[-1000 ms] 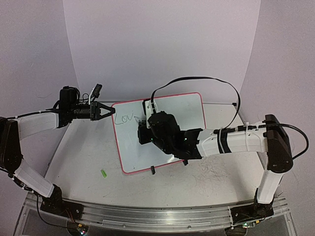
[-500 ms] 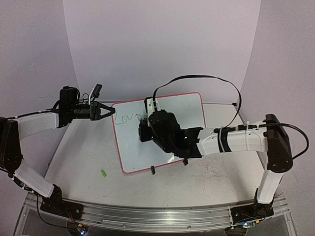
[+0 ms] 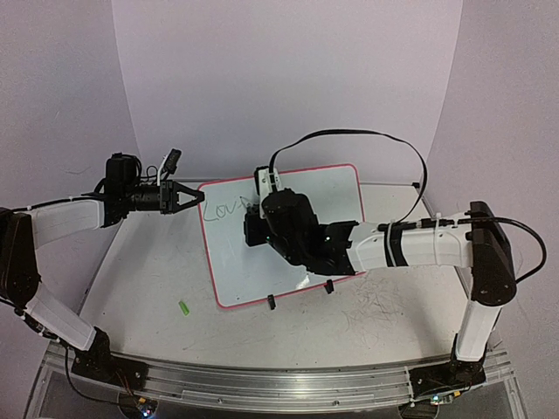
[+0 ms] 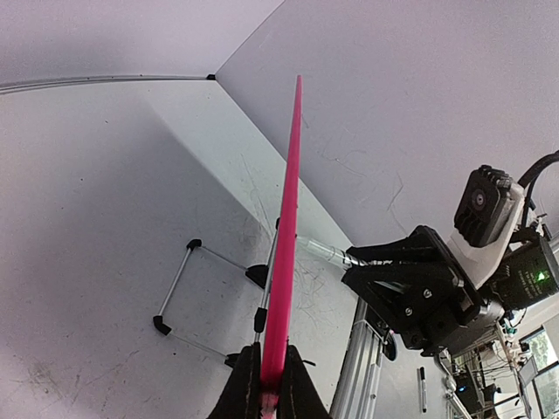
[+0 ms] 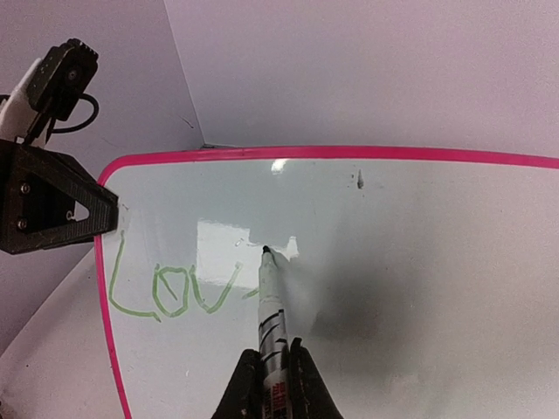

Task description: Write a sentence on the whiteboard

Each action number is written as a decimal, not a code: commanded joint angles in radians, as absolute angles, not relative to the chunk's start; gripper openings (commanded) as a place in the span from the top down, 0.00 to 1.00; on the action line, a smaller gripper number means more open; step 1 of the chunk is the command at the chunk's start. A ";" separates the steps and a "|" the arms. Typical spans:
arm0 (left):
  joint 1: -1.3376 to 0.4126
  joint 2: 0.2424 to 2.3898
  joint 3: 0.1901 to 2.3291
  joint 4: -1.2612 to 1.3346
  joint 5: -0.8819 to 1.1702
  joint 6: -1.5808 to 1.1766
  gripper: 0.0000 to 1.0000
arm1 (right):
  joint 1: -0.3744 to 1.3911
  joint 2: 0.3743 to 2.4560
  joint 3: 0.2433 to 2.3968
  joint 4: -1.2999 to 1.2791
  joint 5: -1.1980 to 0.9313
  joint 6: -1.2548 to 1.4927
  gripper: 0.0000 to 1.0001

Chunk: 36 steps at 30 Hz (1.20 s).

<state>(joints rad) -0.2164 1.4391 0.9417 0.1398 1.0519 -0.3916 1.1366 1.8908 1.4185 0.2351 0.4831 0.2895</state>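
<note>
**Mid-Word on a Propped Whiteboard**

Pale, scuffed surface (image 3: 157,279) under plain lilac walls, with grey scribble marks near the right base and a small green cap (image 3: 184,307) loose toward the left. Just beyond, two black clip feet (image 3: 272,302) along the lower rim of the whiteboard (image 3: 336,201), near the middle of the surface. Leaning back rather than lying flat, judging by the edge-on left wrist view and the wire stand (image 4: 177,285) behind it. Long axis left to right, skewed a little, writing face turned up and toward the arms.

Over the board's middle, right hand (image 5: 272,384) closed tight on a marker (image 5: 269,301), tip forward and seemingly on the white face, just past the last green stroke. So far of the sentence (image 5: 175,292): "Lov" and the start of a further letter.

Farther back, left hand (image 4: 269,388) pinched shut on the pink rim at the upper left corner, steadying.

Probably light, thin and stiff, with a slick face. Likely to skid or tip under pen pressure, hence best gripped by the rim, clear of the lettering, as now.
</note>
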 commanded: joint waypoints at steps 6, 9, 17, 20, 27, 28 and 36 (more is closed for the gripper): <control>-0.212 1.394 0.950 0.160 1.090 -0.422 0.94 | 1.145 1.911 1.418 0.235 0.458 0.314 1.00; -0.213 1.394 0.950 0.160 1.090 -0.422 0.94 | 1.147 1.904 1.403 0.232 0.456 0.325 1.00; -0.213 1.395 0.950 0.161 1.090 -0.422 0.94 | 1.152 1.886 1.363 0.225 0.456 0.347 1.00; -0.213 1.394 0.950 0.160 1.090 -0.422 0.94 | 1.154 1.881 1.354 0.224 0.458 0.354 1.00; -0.214 1.395 0.949 0.160 1.089 -0.420 0.94 | 1.153 1.862 1.335 0.214 0.507 0.368 1.00; -0.213 1.396 0.948 0.160 1.090 -0.420 0.94 | 1.152 1.858 1.333 0.212 0.516 0.370 1.00; -0.213 1.398 0.948 0.160 1.088 -0.420 0.94 | 1.153 1.829 1.357 0.201 0.542 0.353 1.00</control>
<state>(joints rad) -0.2161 1.4391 0.9401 0.1390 1.0443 -0.3920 1.1618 1.8792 1.3476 0.2459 0.4869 0.3573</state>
